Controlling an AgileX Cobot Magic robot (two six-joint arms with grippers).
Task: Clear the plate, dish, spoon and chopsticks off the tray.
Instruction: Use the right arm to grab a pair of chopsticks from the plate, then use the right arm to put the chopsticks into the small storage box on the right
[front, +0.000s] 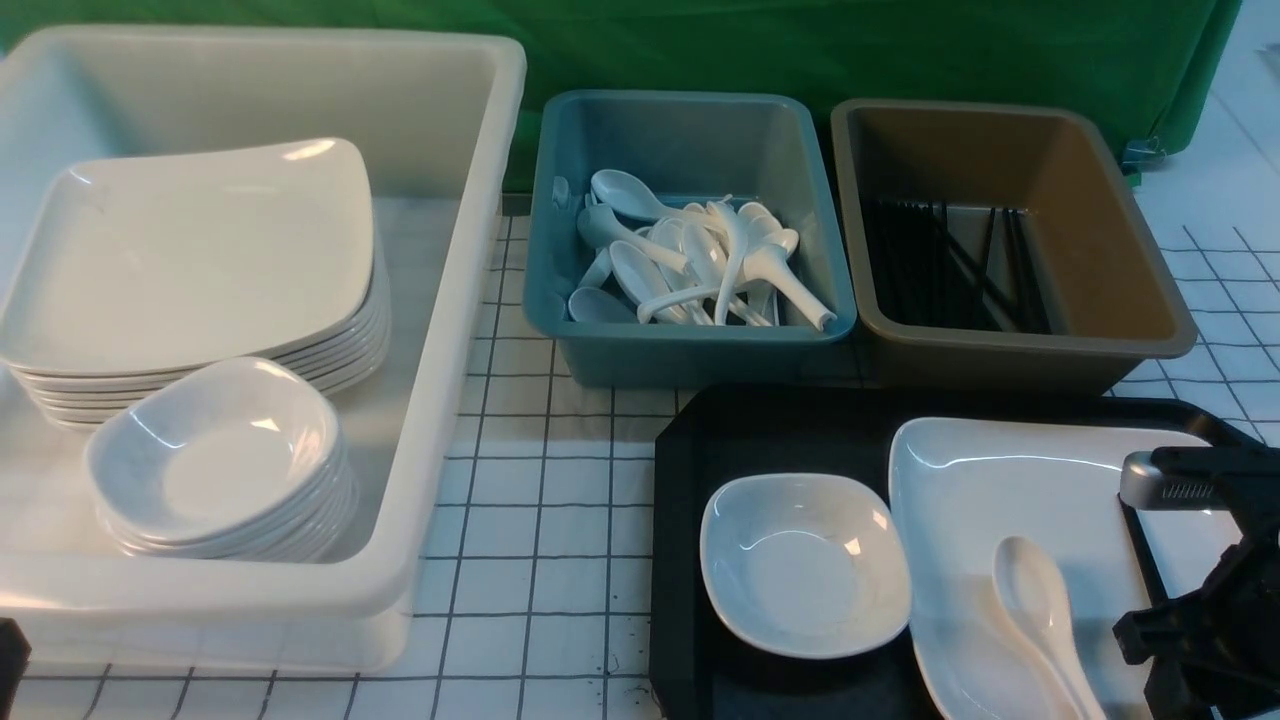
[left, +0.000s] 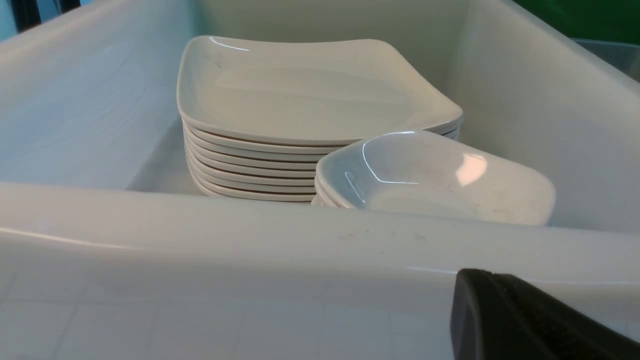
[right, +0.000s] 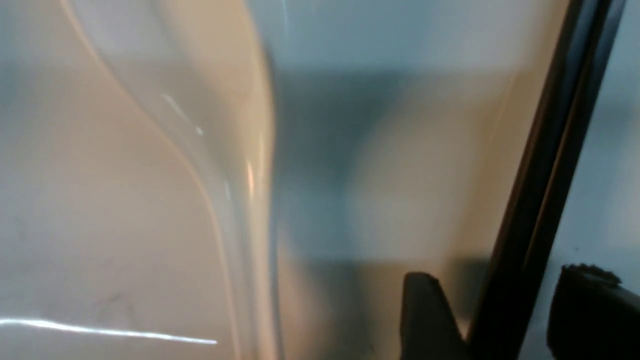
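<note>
The right gripper (right: 505, 285) is released. Its dark fingers stand apart on either side of the chopsticks (right: 545, 150), which lie on the plate (front: 1000, 480) toward its 3 o'clock edge. The spoon (front: 1035, 600) rests on the plate near 6 o'clock. The dish (front: 805, 565) sits just beside the plate at 9 o'clock, both on the tray (front: 760, 430). The left gripper (left: 520, 320) hangs outside the white tub (front: 450, 350), which stands at the tray's 9 o'clock. Only one finger shows, but the gripper is shut and empty. A blue bin (front: 700, 360) stands at the tray's 11 o'clock and a brown bin (front: 1000, 360) at 12.
</note>
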